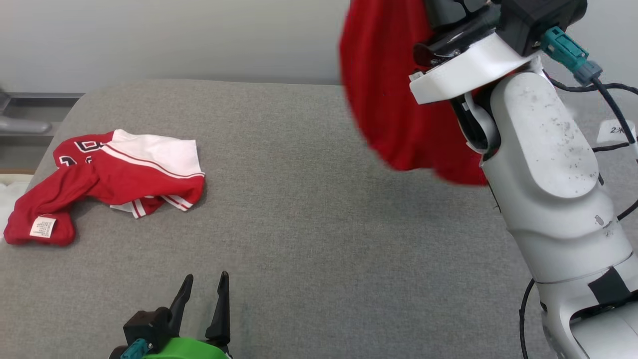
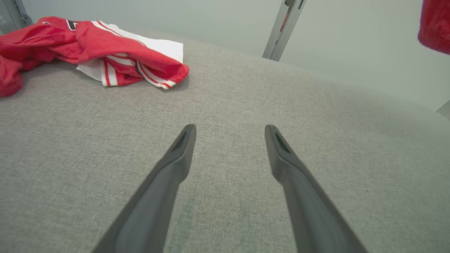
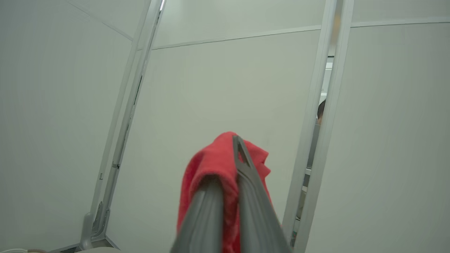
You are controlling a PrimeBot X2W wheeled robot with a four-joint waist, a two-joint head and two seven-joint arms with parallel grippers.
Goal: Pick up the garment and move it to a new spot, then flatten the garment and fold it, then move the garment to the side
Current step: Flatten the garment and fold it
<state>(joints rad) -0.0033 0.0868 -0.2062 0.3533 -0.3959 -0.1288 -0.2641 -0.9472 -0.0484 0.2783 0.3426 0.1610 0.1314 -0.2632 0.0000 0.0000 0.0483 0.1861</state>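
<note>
The garment (image 1: 384, 99) is plain red cloth. You will find it hanging in the air at the far right of the surface (image 1: 319, 224), gripped at its top by the right hand (image 3: 232, 147). In the right wrist view, the two dark fingers (image 3: 246, 175) lie pressed together. A fold of the garment (image 3: 214, 158) is pinched between them and draped over the left finger. Treat this hand as clenched on the garment.

In the head view the lower edge of the cloth is blurred. It appears to hang clear of the surface, but you cannot confirm the gap from this view. The pale right forearm (image 1: 543, 164) rises in front of the garment and hides its right portion. A teal connector (image 1: 568, 50) and a black cable sit at the wrist.

The left hand (image 1: 206, 276) is at the near edge of the surface, well apart from the garment. Its fingers are spread wide and grasp nothing (see the left wrist view, where bare grey fabric shows between the tips (image 2: 230, 128)). A corner of the garment (image 2: 436, 24) shows at the upper right of that view.

A second item, a red-and-white jersey (image 1: 124, 174), lies crumpled at the far left of the surface. Its white label (image 1: 43, 227) faces up.
</note>
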